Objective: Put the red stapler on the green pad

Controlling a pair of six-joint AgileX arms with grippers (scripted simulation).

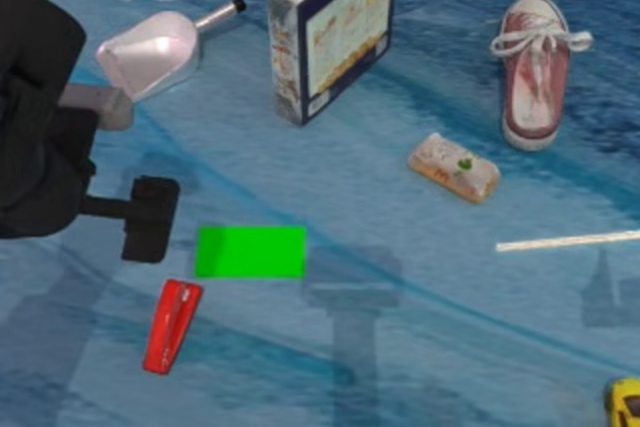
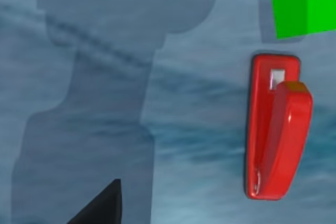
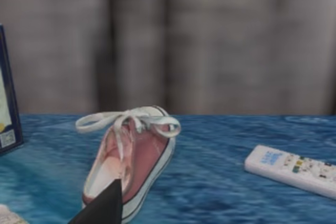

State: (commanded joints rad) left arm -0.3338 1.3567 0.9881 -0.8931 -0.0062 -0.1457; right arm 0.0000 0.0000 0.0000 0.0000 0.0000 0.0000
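Note:
The red stapler (image 1: 172, 325) lies flat near the front left of the table, just in front of the green pad (image 1: 250, 251) and a little to its left, not touching it. My left gripper (image 1: 150, 219) hovers open and empty beside the pad's left edge, just behind the stapler. In the left wrist view the stapler (image 2: 278, 129) lies lengthwise below a corner of the pad (image 2: 302, 3), and one black fingertip (image 2: 102, 205) shows well away from it. My right arm is out of the top view. One of its fingertips (image 3: 105, 203) shows in the right wrist view in front of a sneaker.
At the back stand a pale scoop (image 1: 150, 52), a printed box (image 1: 330, 32) and a red-and-white sneaker (image 1: 535, 72). A wrapped bread (image 1: 455, 167) lies mid-right, a thin white strip (image 1: 570, 240) at right, a yellow toy (image 1: 625, 402) in the front right corner. A white remote (image 3: 291, 169) lies near the sneaker (image 3: 131, 166).

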